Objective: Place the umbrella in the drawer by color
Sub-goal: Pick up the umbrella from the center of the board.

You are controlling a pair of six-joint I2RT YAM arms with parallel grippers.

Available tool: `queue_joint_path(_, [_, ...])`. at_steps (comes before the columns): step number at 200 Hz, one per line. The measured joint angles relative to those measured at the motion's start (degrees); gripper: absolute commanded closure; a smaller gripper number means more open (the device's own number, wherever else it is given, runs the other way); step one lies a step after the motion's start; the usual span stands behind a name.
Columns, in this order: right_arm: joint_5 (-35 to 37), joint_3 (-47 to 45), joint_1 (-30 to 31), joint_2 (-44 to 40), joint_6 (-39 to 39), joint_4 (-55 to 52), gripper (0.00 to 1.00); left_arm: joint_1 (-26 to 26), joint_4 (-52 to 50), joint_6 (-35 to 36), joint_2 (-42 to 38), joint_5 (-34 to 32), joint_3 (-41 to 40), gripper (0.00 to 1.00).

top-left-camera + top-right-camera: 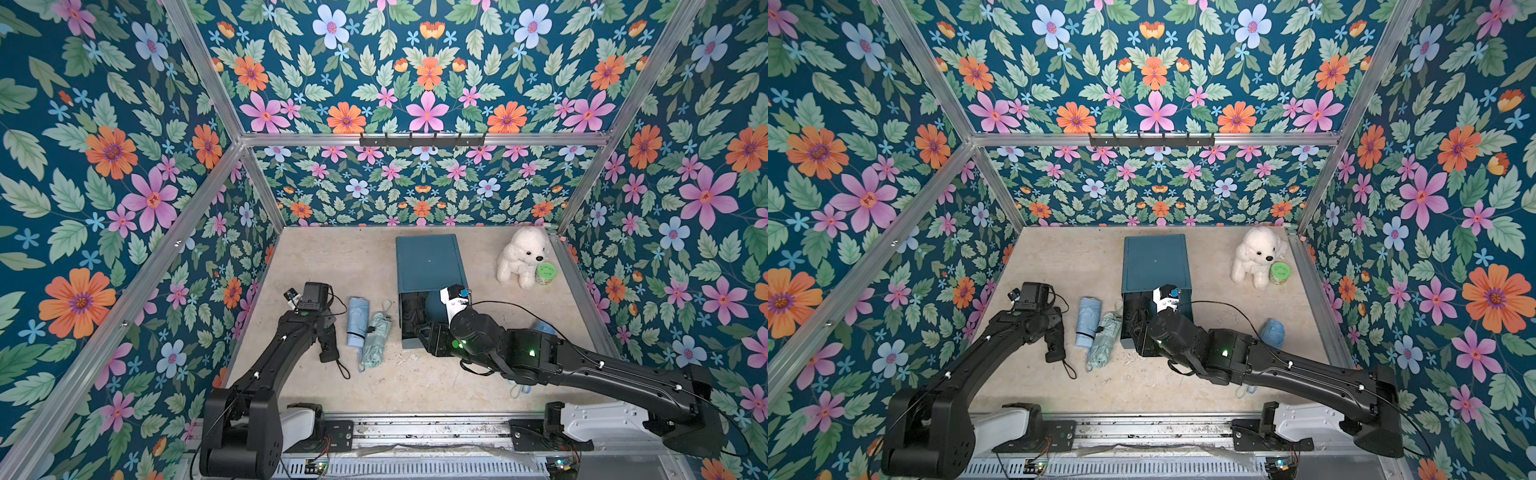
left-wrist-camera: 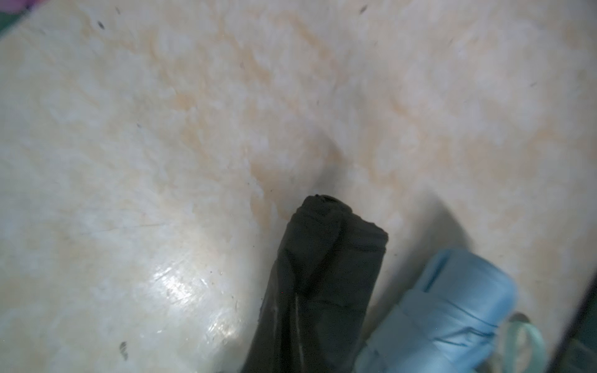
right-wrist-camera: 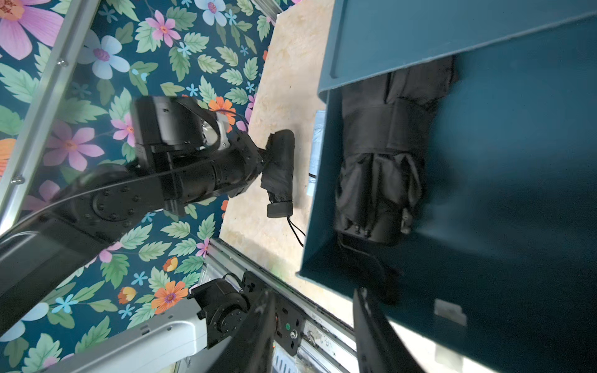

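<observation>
writing on the green tin (image 1: 546,274) right of the drawer (image 3: 517,193) is too small to read. the left gripper (image 3: 263,158) is clamped on a folded black umbrella (image 3: 281,168) with a wrist cord, left of the drawer; another black umbrella (image 3: 381,161) lies inside. the right gripper (image 3: 311,297) is at the drawer's front, and i cannot tell whether it grips.

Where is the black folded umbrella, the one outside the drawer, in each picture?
Top view: black umbrella beneath the end of the left arm.
Top view: same spot.
Left wrist: lower middle, running off the bottom edge.
Right wrist: centre, at the left arm's tip.
Shared landmark: light blue umbrella beside it, in both top views and the left wrist view.
</observation>
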Motion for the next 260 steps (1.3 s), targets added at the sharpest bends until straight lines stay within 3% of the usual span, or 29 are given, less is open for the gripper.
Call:
queue_joint_path(34, [-1.51,5.35,0.09,3.61,-1.75,1.62,0.51,-0.11,-4.50,3.21,-8.92,2.47,11.61,1.00])
queue_joint_path(60, [-2.58,11.78,0.07,7.21,-4.31,1.66,0.46,-0.11,-3.39,3.56,-13.64,12.17,16.81,1.00])
queue_joint_path(97, [-4.02,20.37,0.09,12.31,-7.91,2.05,0.45,-0.24,4.79,-3.19,-18.21,31.04,13.81,1.00])
queue_joint_path(127, [-3.58,23.45,0.07,15.02,-9.66,1.97,0.42,-0.39,13.16,-11.80,-21.57,39.26,9.16,1.00])
queue_joint_path(173, [-0.94,28.00,-0.04,19.37,-11.06,0.37,0.40,-0.70,21.31,-19.54,-24.83,44.09,7.45,1.00])
queue_joint_path(260, [1.05,36.00,-0.17,25.44,-12.76,-2.91,0.45,-0.68,23.37,-22.56,-25.53,45.97,6.82,1.00])
